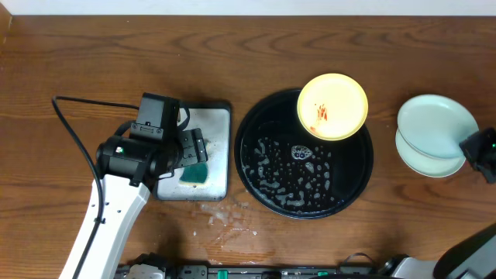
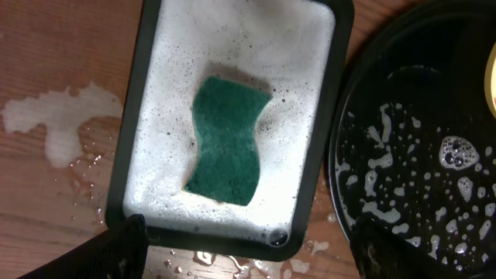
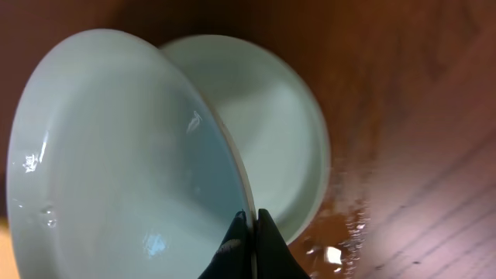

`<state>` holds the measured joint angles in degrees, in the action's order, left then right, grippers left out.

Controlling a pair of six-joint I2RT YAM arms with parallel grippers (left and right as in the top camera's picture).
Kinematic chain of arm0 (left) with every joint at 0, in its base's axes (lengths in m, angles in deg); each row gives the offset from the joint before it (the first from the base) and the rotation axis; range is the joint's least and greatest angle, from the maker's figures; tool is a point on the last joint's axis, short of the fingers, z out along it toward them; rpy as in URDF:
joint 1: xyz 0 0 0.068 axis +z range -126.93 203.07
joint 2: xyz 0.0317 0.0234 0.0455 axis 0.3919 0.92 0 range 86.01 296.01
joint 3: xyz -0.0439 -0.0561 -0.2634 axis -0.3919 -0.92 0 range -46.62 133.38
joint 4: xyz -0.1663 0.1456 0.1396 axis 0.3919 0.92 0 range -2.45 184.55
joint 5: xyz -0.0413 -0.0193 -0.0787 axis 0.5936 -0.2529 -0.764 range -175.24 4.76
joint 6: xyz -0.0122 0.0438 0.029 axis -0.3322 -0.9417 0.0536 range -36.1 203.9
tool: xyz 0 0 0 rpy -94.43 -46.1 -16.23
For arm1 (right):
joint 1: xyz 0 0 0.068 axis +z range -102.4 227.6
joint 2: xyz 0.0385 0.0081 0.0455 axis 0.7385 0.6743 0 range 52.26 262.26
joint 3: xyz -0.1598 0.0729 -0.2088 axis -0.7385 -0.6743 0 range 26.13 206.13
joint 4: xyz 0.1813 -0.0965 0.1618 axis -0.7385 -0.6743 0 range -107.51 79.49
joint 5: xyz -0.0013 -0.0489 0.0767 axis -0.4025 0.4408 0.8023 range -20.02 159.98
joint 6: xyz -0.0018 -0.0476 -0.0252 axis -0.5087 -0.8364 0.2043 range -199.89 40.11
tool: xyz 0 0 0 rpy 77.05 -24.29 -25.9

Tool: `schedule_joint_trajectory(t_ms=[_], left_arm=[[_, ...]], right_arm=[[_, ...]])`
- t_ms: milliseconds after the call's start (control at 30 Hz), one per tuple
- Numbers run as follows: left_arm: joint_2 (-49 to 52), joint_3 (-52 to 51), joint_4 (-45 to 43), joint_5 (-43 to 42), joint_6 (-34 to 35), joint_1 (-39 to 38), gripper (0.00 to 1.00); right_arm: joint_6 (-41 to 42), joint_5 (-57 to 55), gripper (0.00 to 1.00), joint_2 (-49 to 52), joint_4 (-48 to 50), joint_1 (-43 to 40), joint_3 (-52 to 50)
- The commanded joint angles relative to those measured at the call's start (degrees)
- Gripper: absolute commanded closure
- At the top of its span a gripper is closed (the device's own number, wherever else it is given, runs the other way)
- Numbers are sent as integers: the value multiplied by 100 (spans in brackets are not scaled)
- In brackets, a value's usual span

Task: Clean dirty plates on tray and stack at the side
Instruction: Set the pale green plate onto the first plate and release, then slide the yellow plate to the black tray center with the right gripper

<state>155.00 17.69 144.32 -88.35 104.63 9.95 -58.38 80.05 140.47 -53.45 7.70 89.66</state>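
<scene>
A yellow plate [image 1: 332, 105] with red-orange smears rests on the far right rim of the black tray [image 1: 263, 174], whose floor is spotted with suds. Two mint-green plates sit at the right of the table: the upper plate [image 1: 436, 124] lies tilted over the lower plate [image 1: 422, 161]. My right gripper [image 1: 470, 147] is shut on the rim of the upper plate [image 3: 124, 163], above the lower plate [image 3: 271, 132]. My left gripper [image 2: 248, 252] is open and empty, above the middle of the grey sponge tray [image 2: 139, 116]. The black tray [image 2: 418, 155] shows at right in the left wrist view.
The grey rectangular tray [image 1: 217, 124] holds white foam and a green sponge [image 1: 194, 173], also seen in the left wrist view [image 2: 226, 139]. Water and foam are spilled on the wooden table in front of it [image 1: 225, 217] and left of it [image 2: 54, 124].
</scene>
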Motion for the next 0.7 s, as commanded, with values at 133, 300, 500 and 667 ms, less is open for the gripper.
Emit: schedule_joint_trajectory(t_ms=[133, 300, 500, 667], left_arm=[[-13, 9, 20, -35, -37, 37, 16], [-13, 9, 20, -35, -37, 37, 16], [-13, 9, 20, -35, -37, 37, 16], [-13, 9, 20, -35, -37, 37, 16]], right_arm=[[28, 105, 85, 743, 289, -164, -4], [-146, 1355, 46, 509, 560, -107, 197], [-1259, 2446, 44, -308, 678, 859, 367], [-2197, 1764, 36, -398, 610, 2334, 343]])
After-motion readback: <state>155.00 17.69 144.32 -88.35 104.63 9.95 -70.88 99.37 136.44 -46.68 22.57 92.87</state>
